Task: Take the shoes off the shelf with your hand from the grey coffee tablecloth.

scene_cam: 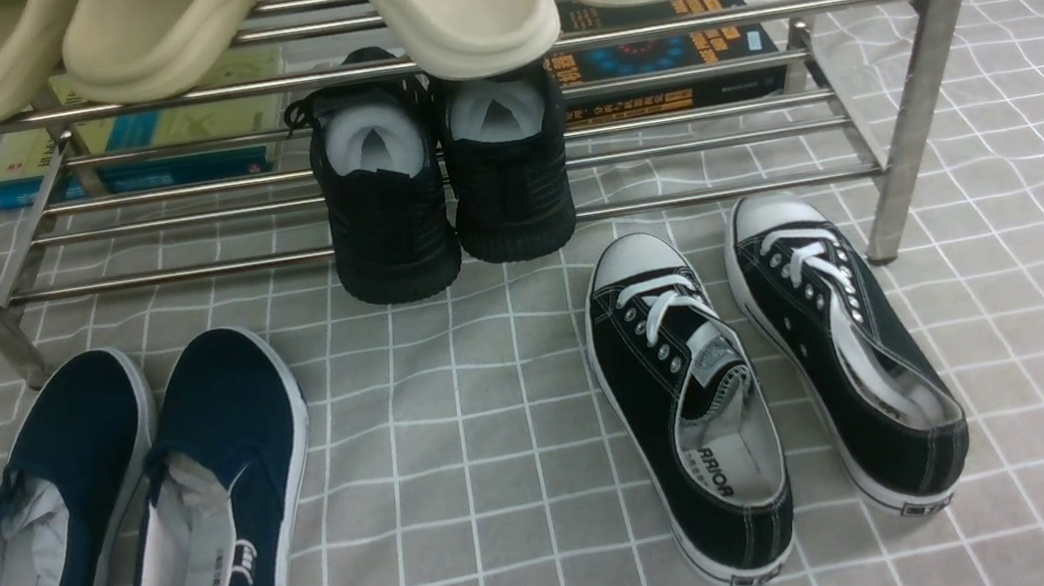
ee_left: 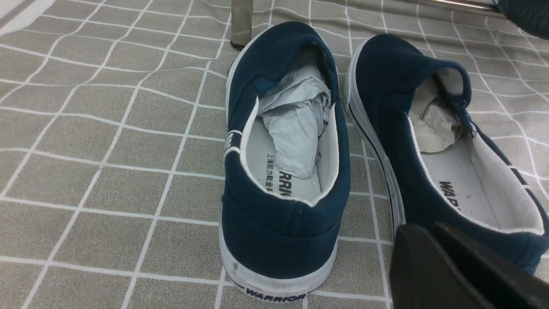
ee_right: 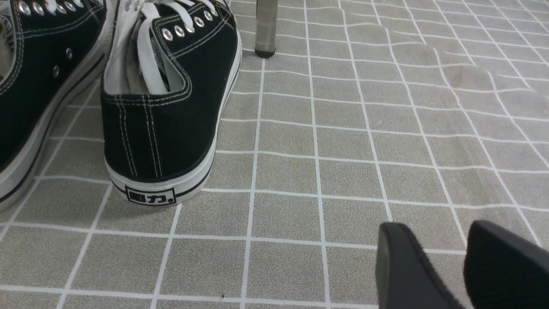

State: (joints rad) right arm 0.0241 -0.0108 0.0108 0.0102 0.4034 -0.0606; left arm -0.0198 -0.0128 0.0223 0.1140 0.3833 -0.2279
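Two black fingers (ee_right: 411,266) of the right gripper (ee_right: 461,266) sit a little apart over the grey cloth (scene_cam: 498,417), holding nothing. Only a black bit of the left gripper (ee_left: 454,270) shows, but it is shut. It hangs just by the heels of the blue shoes (ee_left: 287,163), which sit side by side on the cloth, in front of the shiny shelf (scene_cam: 916,70), near its left leg
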